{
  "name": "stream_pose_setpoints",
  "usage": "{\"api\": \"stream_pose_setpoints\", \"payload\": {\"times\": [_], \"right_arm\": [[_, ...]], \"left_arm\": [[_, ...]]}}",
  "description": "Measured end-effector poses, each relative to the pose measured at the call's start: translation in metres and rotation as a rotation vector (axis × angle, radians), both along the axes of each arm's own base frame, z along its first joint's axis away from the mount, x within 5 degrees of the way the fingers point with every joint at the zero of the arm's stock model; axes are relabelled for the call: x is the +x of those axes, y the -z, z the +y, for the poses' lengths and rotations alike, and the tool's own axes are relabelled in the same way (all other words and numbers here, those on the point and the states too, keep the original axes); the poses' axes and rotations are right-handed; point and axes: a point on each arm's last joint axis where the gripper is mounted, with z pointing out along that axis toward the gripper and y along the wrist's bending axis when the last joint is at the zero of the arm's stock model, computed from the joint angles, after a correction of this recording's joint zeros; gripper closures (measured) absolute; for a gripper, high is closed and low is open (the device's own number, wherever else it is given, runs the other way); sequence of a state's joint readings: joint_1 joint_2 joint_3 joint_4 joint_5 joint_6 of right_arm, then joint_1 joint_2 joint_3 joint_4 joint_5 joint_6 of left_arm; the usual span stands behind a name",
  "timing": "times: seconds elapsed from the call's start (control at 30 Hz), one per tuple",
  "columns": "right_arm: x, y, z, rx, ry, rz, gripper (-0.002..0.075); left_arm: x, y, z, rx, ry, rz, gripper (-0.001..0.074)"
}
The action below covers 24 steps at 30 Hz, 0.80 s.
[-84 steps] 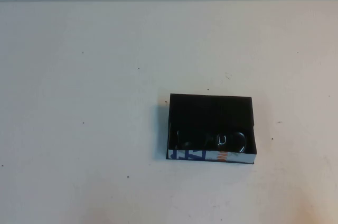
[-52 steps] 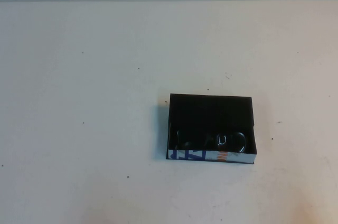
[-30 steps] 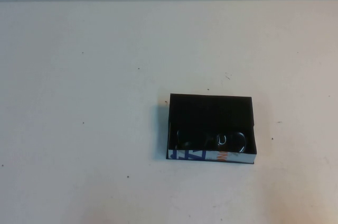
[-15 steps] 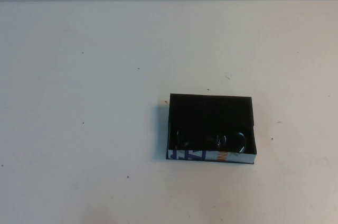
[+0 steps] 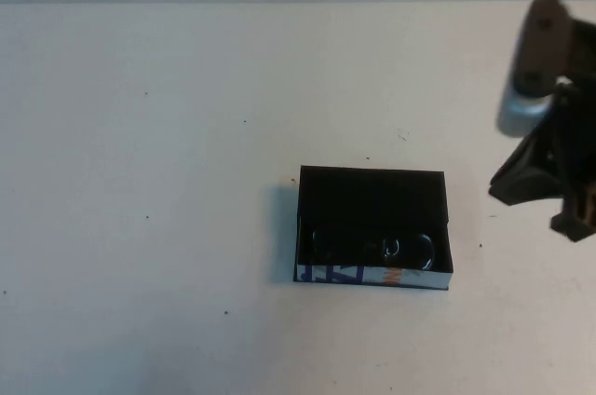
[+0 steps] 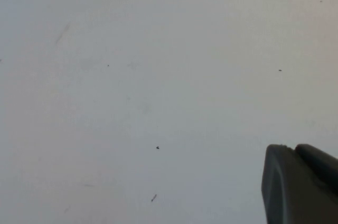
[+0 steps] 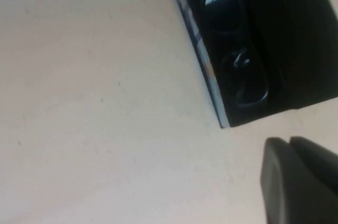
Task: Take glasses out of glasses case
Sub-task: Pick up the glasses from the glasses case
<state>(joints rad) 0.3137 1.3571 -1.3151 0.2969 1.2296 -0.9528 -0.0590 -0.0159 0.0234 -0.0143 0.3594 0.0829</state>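
The glasses case (image 5: pixel 371 275), an open shallow black box with a white front wall printed in blue and orange, sits right of the table's centre. The black glasses (image 5: pixel 372 248) lie inside it along the front wall. In the right wrist view the case (image 7: pixel 202 57) and the glasses (image 7: pixel 235 57) show ahead of my right gripper (image 7: pixel 289 142), which is shut and empty. In the high view my right gripper (image 5: pixel 521 185) hangs above the table just right of the case, apart from it. My left gripper (image 6: pixel 293 150) is shut and empty over bare table; it is outside the high view.
The white table (image 5: pixel 168 181) has only small dark specks on it. Its far edge (image 5: pixel 279 1) meets a pale wall. The left wrist view shows only bare tabletop (image 6: pixel 132 86).
My right arm has come into the high view from the right edge and now hangs beside the case. The case and glasses have not moved.
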Motion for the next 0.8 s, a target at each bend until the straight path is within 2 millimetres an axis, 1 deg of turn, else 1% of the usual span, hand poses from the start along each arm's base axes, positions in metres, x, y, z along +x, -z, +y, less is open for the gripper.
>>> {"api": "stream_pose_setpoints", "payload": {"times": [0.13,0.23,0.37,0.43,0.5,0.53,0.6,0.7,0.73,0.8], "right_arm": [[0.029,0.028,0.028,-0.155,-0.065,0.047,0.0744],[0.048,0.051,0.048,-0.201,-0.095,0.102,0.0744],[0.062,0.076,0.072,-0.231,-0.141,0.15,0.0739],[0.067,0.087,0.081,-0.23,-0.151,0.163,0.0726],[0.071,0.099,0.089,-0.205,-0.155,0.185,0.0696],[0.073,0.104,0.092,-0.189,-0.163,0.19,0.0669],[0.077,0.111,0.097,-0.174,-0.191,0.187,0.06],[0.082,0.121,0.103,-0.183,-0.221,0.15,0.0465],[0.083,0.122,0.105,-0.188,-0.227,0.131,0.0436],[0.086,0.127,0.109,-0.202,-0.234,0.1,0.0413]], "left_arm": [[0.0,0.0,0.0,0.0,0.0,0.0,0.0739],[0.0,0.0,0.0,0.0,0.0,0.0,0.0739],[0.0,0.0,0.0,0.0,0.0,0.0,0.074],[0.0,0.0,0.0,0.0,0.0,0.0,0.0739],[0.0,0.0,0.0,0.0,0.0,0.0,0.0739],[0.0,0.0,0.0,0.0,0.0,0.0,0.074],[0.0,0.0,0.0,0.0,0.0,0.0,0.0739],[0.0,0.0,0.0,0.0,0.0,0.0,0.0739],[0.0,0.0,0.0,0.0,0.0,0.0,0.0739],[0.0,0.0,0.0,0.0,0.0,0.0,0.0739]]}}
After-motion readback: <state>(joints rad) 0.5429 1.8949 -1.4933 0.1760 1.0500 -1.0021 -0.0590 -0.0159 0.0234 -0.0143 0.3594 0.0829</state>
